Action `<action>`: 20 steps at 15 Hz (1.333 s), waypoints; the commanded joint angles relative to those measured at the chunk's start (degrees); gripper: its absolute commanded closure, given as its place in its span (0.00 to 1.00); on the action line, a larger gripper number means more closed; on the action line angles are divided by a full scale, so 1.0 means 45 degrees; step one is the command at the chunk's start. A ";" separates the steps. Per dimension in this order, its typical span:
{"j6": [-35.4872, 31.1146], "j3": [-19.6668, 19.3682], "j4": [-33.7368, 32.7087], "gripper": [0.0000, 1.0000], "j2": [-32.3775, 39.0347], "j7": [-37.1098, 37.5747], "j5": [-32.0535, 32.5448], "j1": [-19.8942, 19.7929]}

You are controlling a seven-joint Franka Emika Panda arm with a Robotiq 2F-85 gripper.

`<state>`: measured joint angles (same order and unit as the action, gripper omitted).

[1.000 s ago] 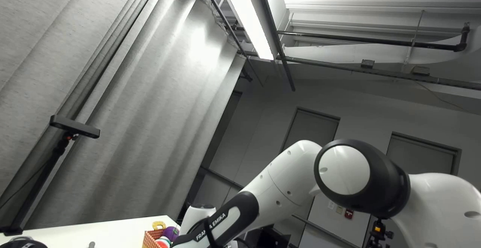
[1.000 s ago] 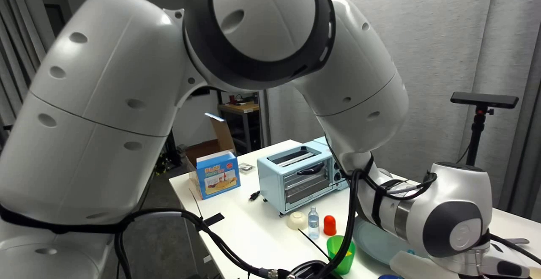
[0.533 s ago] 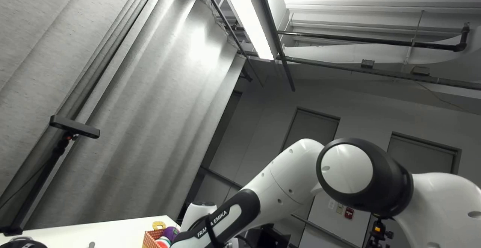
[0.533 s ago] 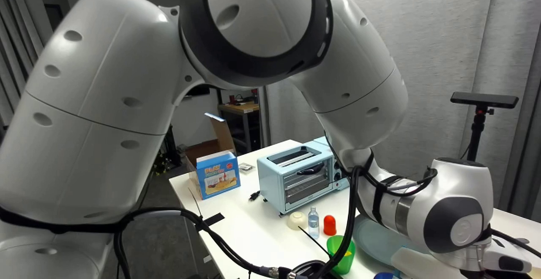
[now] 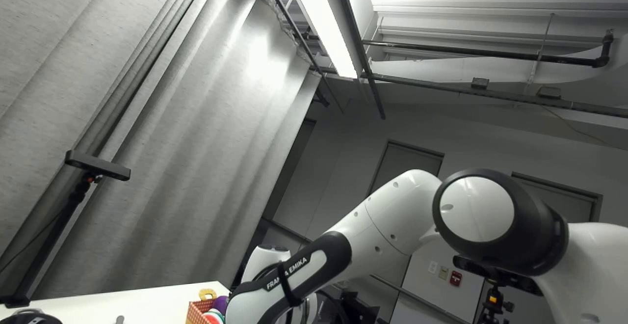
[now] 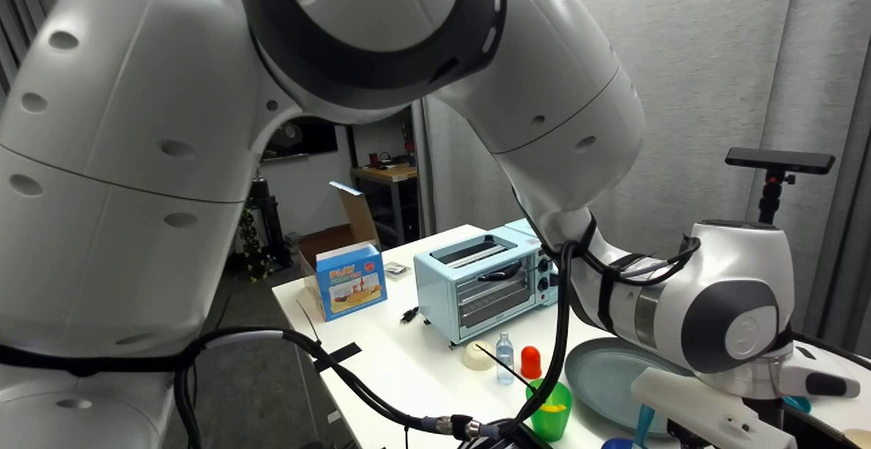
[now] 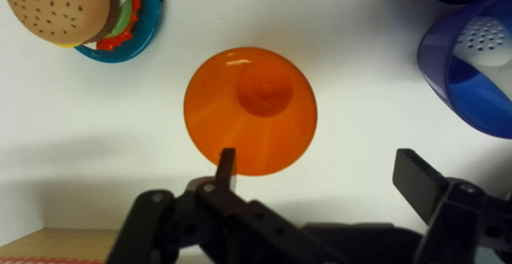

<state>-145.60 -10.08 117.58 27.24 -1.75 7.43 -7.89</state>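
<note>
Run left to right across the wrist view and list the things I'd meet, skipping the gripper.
Toy hamburger with a tan sesame bun → round, glossy orange vessel → rounded translucent blue cup.

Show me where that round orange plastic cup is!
In the wrist view, the orange cup sits mid-picture: tan toy burger upper left, blue plastic cup right.

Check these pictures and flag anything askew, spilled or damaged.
In an exterior view, the gray curtain slants while the table barely shows at the bottom; that view seems tilted. Nothing looks spilled or damaged around the orange bowl near the end effector.
</note>
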 commanded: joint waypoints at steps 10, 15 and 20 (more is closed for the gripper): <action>-0.0148 0.0079 0.2381 0.00 -0.3441 0.1531 0.1092 0.1357; -0.0101 0.0327 0.3167 0.00 -0.4536 0.2314 0.1628 0.1608; 0.0030 0.0735 0.3042 0.00 -0.4449 0.2174 0.1490 0.1423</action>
<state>-145.59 -7.42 131.39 7.19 8.06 14.07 -0.78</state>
